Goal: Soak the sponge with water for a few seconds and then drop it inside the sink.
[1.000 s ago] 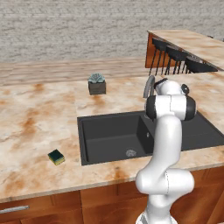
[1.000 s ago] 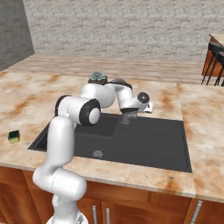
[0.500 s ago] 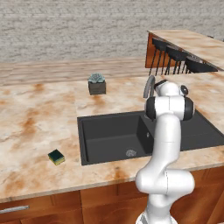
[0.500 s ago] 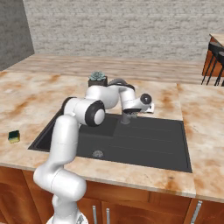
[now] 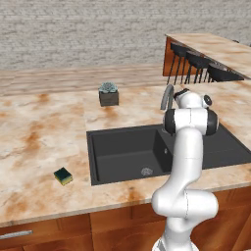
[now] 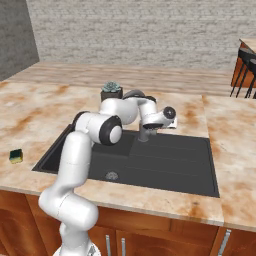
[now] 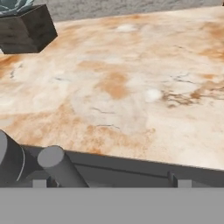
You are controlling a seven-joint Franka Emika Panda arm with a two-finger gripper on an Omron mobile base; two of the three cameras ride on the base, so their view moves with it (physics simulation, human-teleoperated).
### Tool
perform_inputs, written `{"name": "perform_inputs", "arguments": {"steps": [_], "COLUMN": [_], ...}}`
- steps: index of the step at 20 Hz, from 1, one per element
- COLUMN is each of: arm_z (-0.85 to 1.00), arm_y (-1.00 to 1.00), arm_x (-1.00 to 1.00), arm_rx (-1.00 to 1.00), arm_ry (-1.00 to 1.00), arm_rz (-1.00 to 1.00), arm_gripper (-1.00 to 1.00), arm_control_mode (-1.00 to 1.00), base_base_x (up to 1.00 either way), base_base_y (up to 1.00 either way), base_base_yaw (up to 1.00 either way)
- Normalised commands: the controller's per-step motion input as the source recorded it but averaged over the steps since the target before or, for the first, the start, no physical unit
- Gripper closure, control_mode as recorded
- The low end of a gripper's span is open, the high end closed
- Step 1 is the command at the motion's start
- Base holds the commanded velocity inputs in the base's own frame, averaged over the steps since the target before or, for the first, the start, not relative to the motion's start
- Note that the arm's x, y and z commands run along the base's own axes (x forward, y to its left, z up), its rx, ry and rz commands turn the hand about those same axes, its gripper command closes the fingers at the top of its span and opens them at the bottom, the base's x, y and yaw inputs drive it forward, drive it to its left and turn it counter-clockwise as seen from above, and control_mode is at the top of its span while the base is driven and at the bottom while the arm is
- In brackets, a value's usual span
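The gripper [image 6: 145,134] hangs at the faucet [image 5: 167,96] on the sink's [image 5: 100,169] back edge, jaws spread wide and empty. A careless swing could knock the spout. The sponge [image 5: 63,176] lies on the worktop left of the sink, near the front edge.

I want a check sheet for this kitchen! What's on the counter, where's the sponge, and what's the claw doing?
Surface: marble counter, dry-looking, brown blotches.
Job's things: sponge lies on the counter left of the sink, untouched; no water runs from the faucet.
Clutter: potted plant behind the sink.
Claw: claw open, empty, by the faucet at the back of the sink.
Cables: nothing seen.
Surroundings: brick wall, bar stools at a second counter.
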Motion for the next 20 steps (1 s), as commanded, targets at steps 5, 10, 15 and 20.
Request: {"name": "perform_inputs", "arguments": {"steps": [5, 10, 15, 20], "arm_z": [-0.12, -0.03, 0.0, -0.08], "arm_y": [-0.24, -0.29, -0.19, -0.02], "arm_x": [0.22, 0.1, 0.0, 0.05], "arm_rx": [0.0, 0.0, 0.0, 0.0], "arm_ry": [0.0, 0.0, 0.0, 0.0], "arm_rz": [0.0, 0.0, 0.0, 0.0], "arm_gripper": [-1.0, -1.0, -1.0, -1.0], "arm_control_mode": [-1.0, -1.0, -1.0, -1.0], "base_base_x": [0.0, 0.0, 0.0, 0.0], "base_base_y": [0.0, 0.0, 0.0, 0.0], "base_base_yaw": [0.0, 0.0, 0.0, 0.0]}}
